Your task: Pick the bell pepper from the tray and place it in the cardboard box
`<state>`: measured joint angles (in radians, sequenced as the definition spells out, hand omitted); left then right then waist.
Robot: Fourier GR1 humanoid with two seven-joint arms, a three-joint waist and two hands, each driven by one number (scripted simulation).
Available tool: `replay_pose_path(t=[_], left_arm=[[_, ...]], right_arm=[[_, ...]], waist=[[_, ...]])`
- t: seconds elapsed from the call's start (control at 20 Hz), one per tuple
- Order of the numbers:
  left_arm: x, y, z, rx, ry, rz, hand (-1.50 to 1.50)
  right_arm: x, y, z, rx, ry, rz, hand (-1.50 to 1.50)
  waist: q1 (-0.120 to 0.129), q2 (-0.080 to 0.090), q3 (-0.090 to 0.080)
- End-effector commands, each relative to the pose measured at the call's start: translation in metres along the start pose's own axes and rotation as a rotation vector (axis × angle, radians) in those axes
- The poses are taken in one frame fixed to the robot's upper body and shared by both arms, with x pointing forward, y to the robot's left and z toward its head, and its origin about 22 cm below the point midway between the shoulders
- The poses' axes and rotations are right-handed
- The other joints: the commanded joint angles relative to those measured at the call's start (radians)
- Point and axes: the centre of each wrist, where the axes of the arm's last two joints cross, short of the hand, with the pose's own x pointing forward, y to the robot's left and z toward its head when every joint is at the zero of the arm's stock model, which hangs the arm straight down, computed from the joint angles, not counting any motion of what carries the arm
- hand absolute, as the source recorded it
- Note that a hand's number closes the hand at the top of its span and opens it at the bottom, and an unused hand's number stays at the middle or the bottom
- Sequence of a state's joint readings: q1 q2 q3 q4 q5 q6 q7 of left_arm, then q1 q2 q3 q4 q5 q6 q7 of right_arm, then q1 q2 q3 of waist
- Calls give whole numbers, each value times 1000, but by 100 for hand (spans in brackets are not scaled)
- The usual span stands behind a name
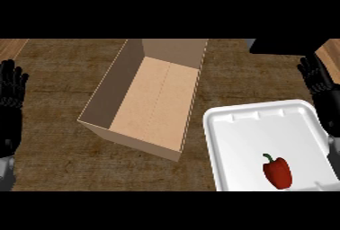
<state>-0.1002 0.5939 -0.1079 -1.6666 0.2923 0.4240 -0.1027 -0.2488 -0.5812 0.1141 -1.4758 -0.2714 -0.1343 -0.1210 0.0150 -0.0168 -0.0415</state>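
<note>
A red bell pepper (277, 172) with a green stem lies on the white tray (246, 134) at the lower right. An open cardboard box (106, 90) with nothing inside stands to the tray's left, running from the counter's middle toward the back. My right hand (324, 92) is open at the right edge, fingers up, just beside the tray's right rim and well above the pepper. At the left edge rests my left hand (11, 96), also open with fingers up, apart from the box.
The brown wood-grain counter (60, 152) lies under everything. A dark object (282, 46) sits at the back right, behind the tray.
</note>
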Motion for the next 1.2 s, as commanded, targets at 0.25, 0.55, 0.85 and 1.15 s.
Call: replay_pose_path(t=[0.25,0.55,0.85,1.15], left_arm=[[-56,50,23,22,292,-349,0],[-64,41,22,-7,384,-318,0],[-74,28,23,-57,395,-337,0],[-75,17,6,-51,388,-325,0]], right_arm=[[-27,17,42,514,39,-307,-150],[-67,-29,85,619,-92,10,-150],[-95,-86,95,674,-231,-80,-150],[-56,-114,48,822,-277,408,-150]], waist=[[-35,32,47],[-42,31,49],[-9,25,46],[-4,27,43]])
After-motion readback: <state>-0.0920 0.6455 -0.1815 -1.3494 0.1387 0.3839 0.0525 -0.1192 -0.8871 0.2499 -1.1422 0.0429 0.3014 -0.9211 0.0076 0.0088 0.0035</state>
